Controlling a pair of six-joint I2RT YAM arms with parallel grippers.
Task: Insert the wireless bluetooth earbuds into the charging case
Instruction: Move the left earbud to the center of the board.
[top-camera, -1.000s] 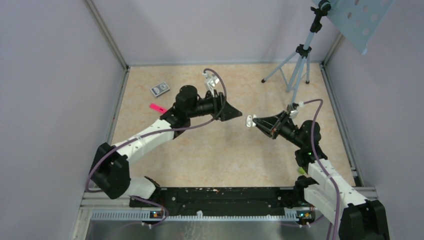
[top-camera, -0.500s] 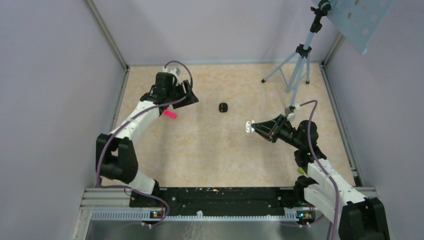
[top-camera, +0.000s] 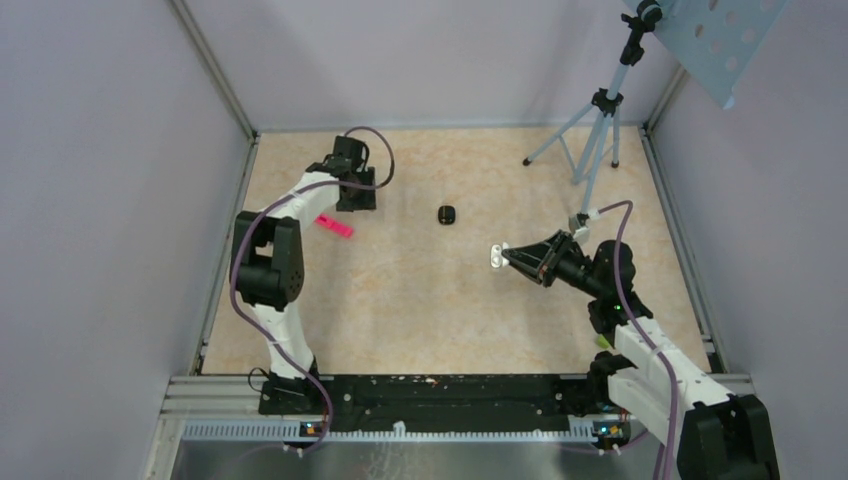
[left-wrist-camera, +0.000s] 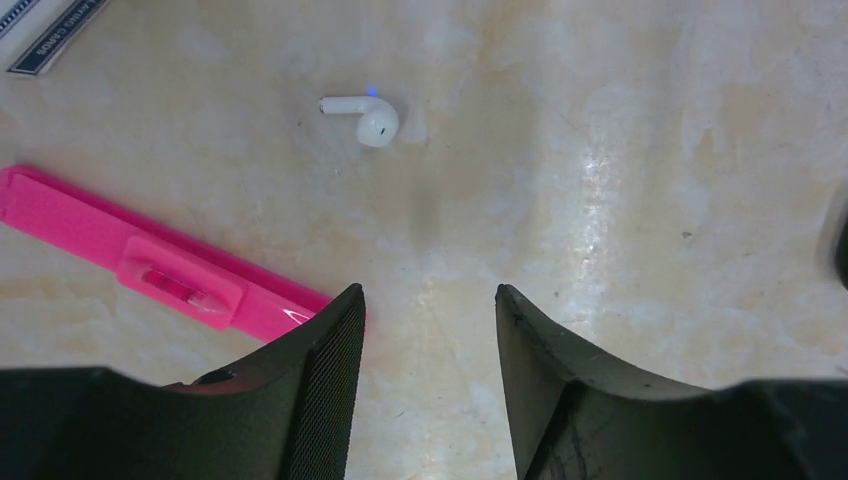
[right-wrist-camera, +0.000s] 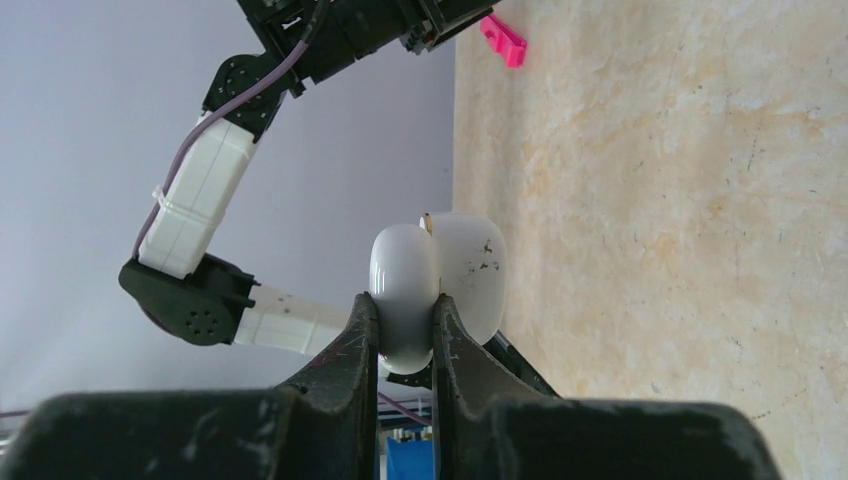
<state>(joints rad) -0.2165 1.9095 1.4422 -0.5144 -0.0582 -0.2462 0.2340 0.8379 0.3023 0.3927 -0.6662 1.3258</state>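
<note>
- Risk one — the white earbud (left-wrist-camera: 365, 117) lies on the table ahead of the left gripper (left-wrist-camera: 428, 300), not between its fingers. It is tiny and rounded, so I judge an off-centre closure would flick it away or nip only the stem.
- Risk two — the pink tool (left-wrist-camera: 150, 265) runs under the edge of one finger in the left wrist view. A descent here could catch and drag it.
- Risk three: the charging case (right-wrist-camera: 435, 275) is pinched by one half only, up in the air. Pressing an earbud in could twist it in the grip.
- Left fingers: partly spread, nothing between them, no contact that I can see.
- Right gripper (right-wrist-camera: 402, 310): clamped on the white case, which appears hinged open, above the right of the table, well apart from the earbud.
</note>
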